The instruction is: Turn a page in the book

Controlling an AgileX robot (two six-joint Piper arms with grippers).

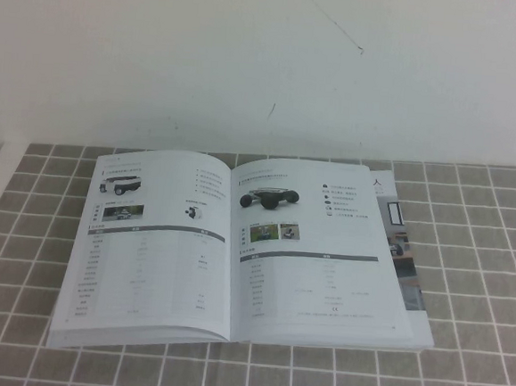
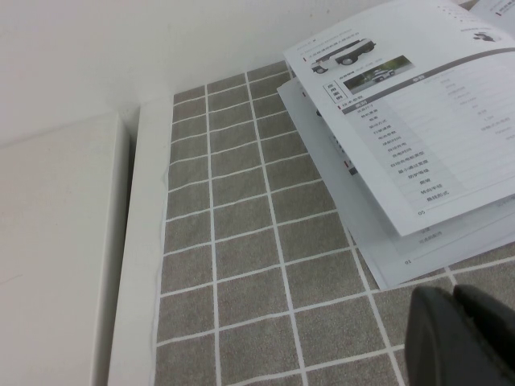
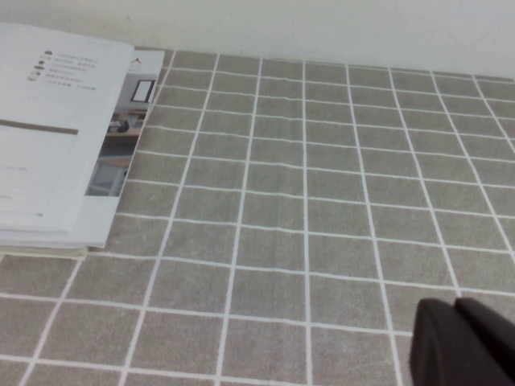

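Observation:
The book (image 1: 155, 247) lies open and flat on the grey tiled cloth. Its right-hand leaf is the page (image 1: 320, 260), face up with a black low wheeled vehicle above a grey-barred table. The left leaf shows a white boxy vehicle. A photo-printed cover edge (image 1: 405, 258) sticks out beyond the page. Neither arm shows in the high view. My left gripper (image 2: 452, 296) is shut, empty, over bare tiles off the book's (image 2: 434, 137) near left corner. My right gripper (image 3: 455, 304) is shut, empty, over tiles to the right of the book (image 3: 56, 145), well apart from it.
The grey tiled cloth (image 1: 485, 264) covers the table around the book. A white wall rises behind it. To the left the cloth ends at a white strip (image 2: 137, 241), with a white ledge (image 2: 48, 265) beyond.

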